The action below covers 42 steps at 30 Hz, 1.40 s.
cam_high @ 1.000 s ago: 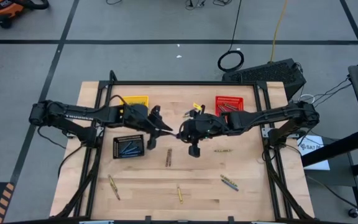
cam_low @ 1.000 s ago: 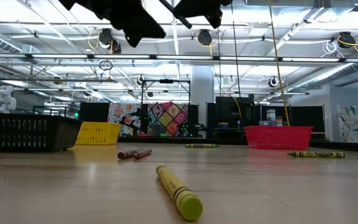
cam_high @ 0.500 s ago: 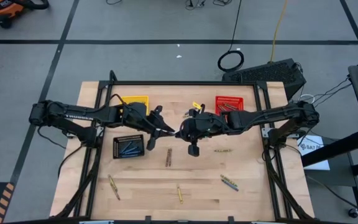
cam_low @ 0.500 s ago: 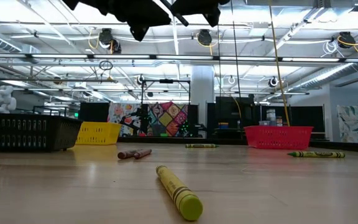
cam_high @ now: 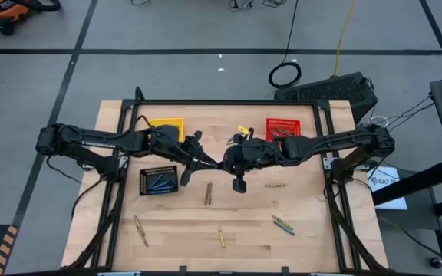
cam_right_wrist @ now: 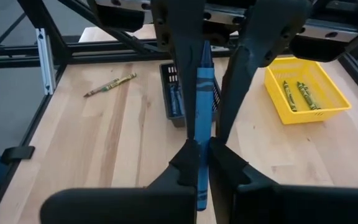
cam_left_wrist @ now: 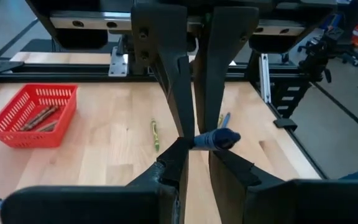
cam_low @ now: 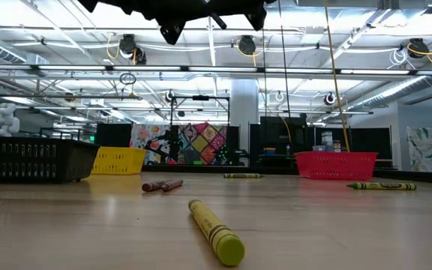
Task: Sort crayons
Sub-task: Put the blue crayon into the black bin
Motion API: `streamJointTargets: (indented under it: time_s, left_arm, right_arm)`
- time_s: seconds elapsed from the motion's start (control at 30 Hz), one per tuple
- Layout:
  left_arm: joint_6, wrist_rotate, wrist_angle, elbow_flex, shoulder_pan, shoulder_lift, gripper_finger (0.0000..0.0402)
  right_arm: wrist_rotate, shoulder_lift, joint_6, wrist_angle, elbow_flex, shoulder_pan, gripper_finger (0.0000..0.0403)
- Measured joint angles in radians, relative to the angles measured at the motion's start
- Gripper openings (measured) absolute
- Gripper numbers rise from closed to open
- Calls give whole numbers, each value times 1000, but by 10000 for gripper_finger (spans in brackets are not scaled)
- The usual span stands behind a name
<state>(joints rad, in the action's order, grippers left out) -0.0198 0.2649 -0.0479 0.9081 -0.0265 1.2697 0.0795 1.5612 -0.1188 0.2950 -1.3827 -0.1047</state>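
**Blue crayon between two hands, mid-surface**

We note both arms reaching inward and meeting above the middle of the wooden surface (cam_high: 183, 230). The right hand (cam_right_wrist: 197, 163) is clamped shut on a blue crayon (cam_right_wrist: 202, 106), which runs lengthwise between its fingers (cam_right_wrist: 185, 158). The left hand (cam_left_wrist: 194, 146) has its fingers (cam_left_wrist: 173, 155) partly closed around the far end of that same crayon (cam_left_wrist: 216, 139); only the right hand grips it, raised off the surface.

Seen from above, the left hand (cam_high: 206, 162) and right hand (cam_high: 222, 164) are tip to tip. Black basket (cam_high: 159, 181) sits under the left arm and holds blue crayons. Yellow basket (cam_high: 166, 124) lies behind it, with two green-wrapped crayons (cam_right_wrist: 294, 94) inside. Red basket (cam_high: 283, 128) sits by the right arm, holding brown-red crayons (cam_left_wrist: 39, 118).

Loose crayons remain scattered: a brown pair (cam_high: 209, 193) near centre, a yellow-green one (cam_high: 140, 230) near the front left, another (cam_high: 222, 239) front centre, a pair (cam_high: 283, 225) front right, one (cam_high: 275, 185) beneath the right arm
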Motion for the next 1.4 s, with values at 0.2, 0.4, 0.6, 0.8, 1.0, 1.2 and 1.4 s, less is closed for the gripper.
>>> streamJointTargets:
  time_s: [0.2, 0.4, 0.6, 0.8, 1.0, 1.2, 1.4]
  left_arm:
    - [-1, 0, -27, 0, 0, 0, 68]
    - [-1, 0, -67, 0, 2, 0, 68]
    - [0, 0, -96, 1, 3, -1, 67]
    - [2, -3, -83, 2, 3, -1, 18]
    - [2, -3, -80, 2, 3, -1, 12]
    - [4, -3, -73, 2, 3, -1, 8]
    - [7, 3, -2, 4, 3, -2, 7]
  right_arm:
    - [1, -1, 0, 0, 0, 0, 0]
    - [27, 1, -5, 3, 0, 0, 0]
    - [25, 2, -6, -9, 0, 6, 0]
    - [21, 3, -3, -29, 1, 5, 0]
    - [21, 2, -3, -30, 1, 6, 0]
    - [21, 2, -4, -31, 1, 6, 0]
    - [28, 3, -35, -34, 2, 6, 26]
